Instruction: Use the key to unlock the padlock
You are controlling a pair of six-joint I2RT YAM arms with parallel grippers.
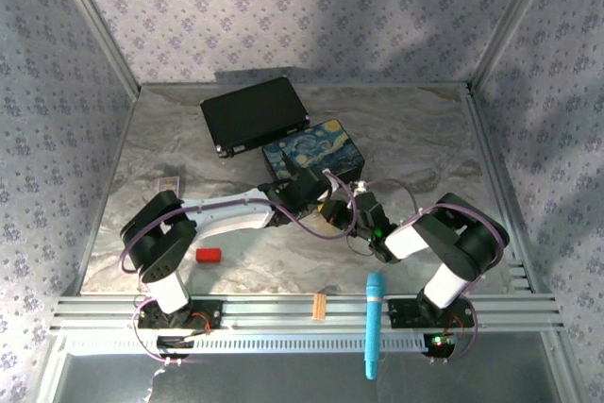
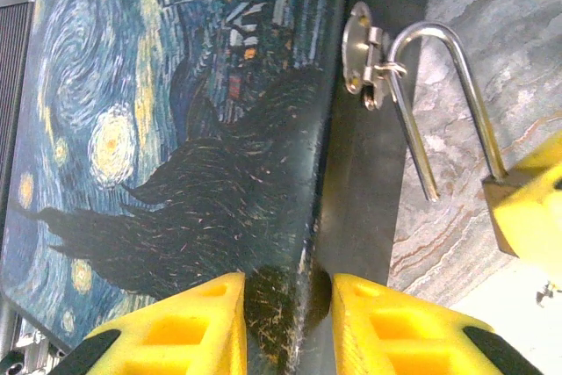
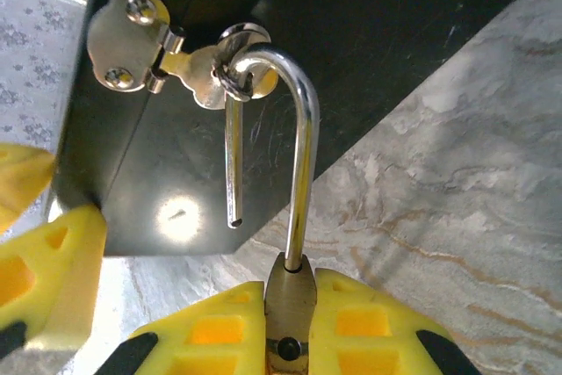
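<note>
At the front hasp (image 3: 132, 41) of the painted box (image 2: 132, 129), the right hand (image 3: 291, 305) is clenched on the padlock (image 3: 291, 278) body. The shackle (image 3: 303, 129) is open, free leg hanging loose, but its bend is hooked through the hasp ring, and the left hand (image 2: 285, 305) looks clamped across the box's edge. Risk: a straight pull snags the bend in the ring and drags the box, or the body twists in the grip. Room is tight boxward with the left hand just beside, while bare table (image 3: 457, 173) lies open on the other side.
</note>
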